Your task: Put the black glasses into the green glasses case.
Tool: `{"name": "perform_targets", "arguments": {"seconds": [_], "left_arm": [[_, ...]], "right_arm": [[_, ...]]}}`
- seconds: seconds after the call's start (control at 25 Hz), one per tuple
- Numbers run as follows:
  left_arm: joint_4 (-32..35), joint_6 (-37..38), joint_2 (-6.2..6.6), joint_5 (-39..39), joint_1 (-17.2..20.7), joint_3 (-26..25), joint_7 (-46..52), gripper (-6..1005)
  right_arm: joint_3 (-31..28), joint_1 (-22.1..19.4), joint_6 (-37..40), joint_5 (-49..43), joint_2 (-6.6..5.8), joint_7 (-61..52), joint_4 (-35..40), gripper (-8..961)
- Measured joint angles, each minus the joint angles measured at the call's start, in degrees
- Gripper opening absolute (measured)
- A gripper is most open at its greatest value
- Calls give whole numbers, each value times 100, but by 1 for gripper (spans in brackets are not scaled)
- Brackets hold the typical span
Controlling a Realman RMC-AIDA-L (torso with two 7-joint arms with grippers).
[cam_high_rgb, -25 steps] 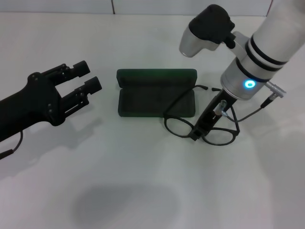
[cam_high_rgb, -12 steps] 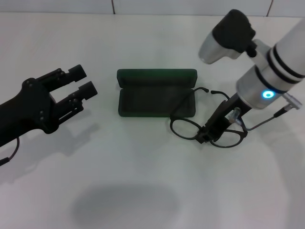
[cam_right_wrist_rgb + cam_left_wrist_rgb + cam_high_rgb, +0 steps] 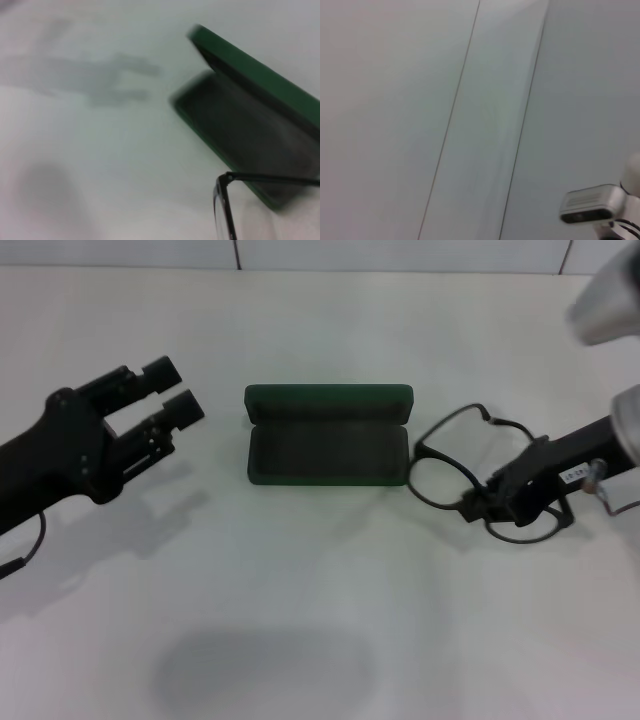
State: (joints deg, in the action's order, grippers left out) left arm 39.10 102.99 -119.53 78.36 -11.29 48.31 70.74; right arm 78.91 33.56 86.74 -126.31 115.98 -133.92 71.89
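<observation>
A bare robot test bench, more laboratory than home: a plain white tabletop (image 3: 320, 640) runs edge to edge, backed by a pale wall (image 3: 400, 252) split by thin dark vertical seams. Two machine arms reach over it, the left gripper (image 3: 170, 390) matte black, the right gripper (image 3: 480, 505) hanging from a white and silver arm (image 3: 625, 425) trailing a thin cable. Between the grippers sits one open green glasses case (image 3: 328, 435); the black glasses (image 3: 470, 465) are at the right gripper's tip. A silver camera module (image 3: 592, 204) shows in the left wrist view.
</observation>
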Motion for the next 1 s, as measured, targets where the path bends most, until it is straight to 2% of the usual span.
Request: {"name": "perform_targets", "arguments": {"seconds": [0.2,0.32,0.4,0.56,0.76,1.0], "left_arm": [[-48,168,-10,-480,-72,11,85,435],[-83,304,-10,-597,-390,36,101,432],[-87,344,-10,-599,-626,41,193,390],[-103,364,-9,-569,-1087,100,587,305],[-350,367,-11,-593,-1436,492,646,199],[-712,368,-26,-729,-1838,938,521,45]], "right_arm": [[-804,-445,627,1313,15,1751,171,113],[-1369,-672,1189,1813,14,2751,115,113],[-1705,-801,1658,2124,16,3374,-2,113],[-1896,-976,2098,3059,-14,4468,-599,113],[-1871,-933,2215,3325,-5,5231,-1035,112],[-1860,-447,2241,3345,-7,5553,-1611,112]]}}
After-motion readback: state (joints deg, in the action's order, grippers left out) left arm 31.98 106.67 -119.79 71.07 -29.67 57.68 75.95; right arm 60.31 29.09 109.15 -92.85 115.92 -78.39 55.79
